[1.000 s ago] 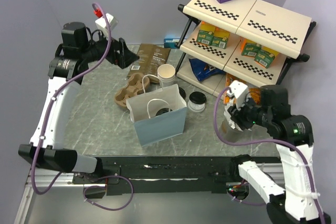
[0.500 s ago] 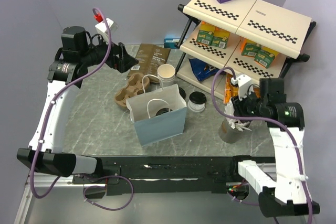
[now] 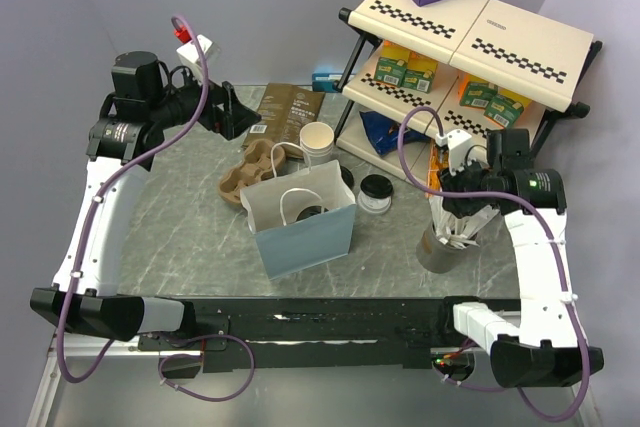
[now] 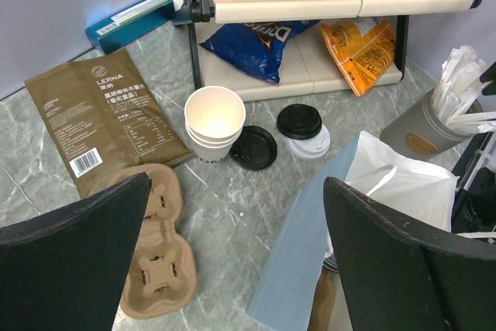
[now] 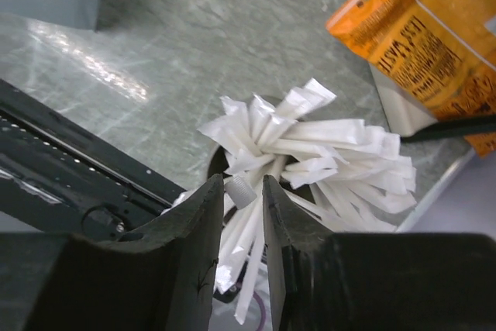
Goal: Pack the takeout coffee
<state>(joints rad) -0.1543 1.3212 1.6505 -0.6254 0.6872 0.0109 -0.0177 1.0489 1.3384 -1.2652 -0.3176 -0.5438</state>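
Hazard: at the right of the grey marbled counter (image 3: 180,217), the right gripper (image 5: 242,187) hangs over the grey cylindrical holder (image 3: 436,253). Its jaws are narrowly apart around the tip of one white paper-wrapped straw (image 5: 239,190) and not visibly pinching it; the packed bundle could give up several straws, or the holder could tip. The light-blue paper bag (image 3: 305,232) stands open mid-counter, and the stacked white paper takeout cups (image 4: 215,118) sit unlidded beyond it, beside a round black plastic lid (image 4: 253,147), with nothing visibly blocking them. The left gripper (image 4: 236,191) hangs wide apart, empty.
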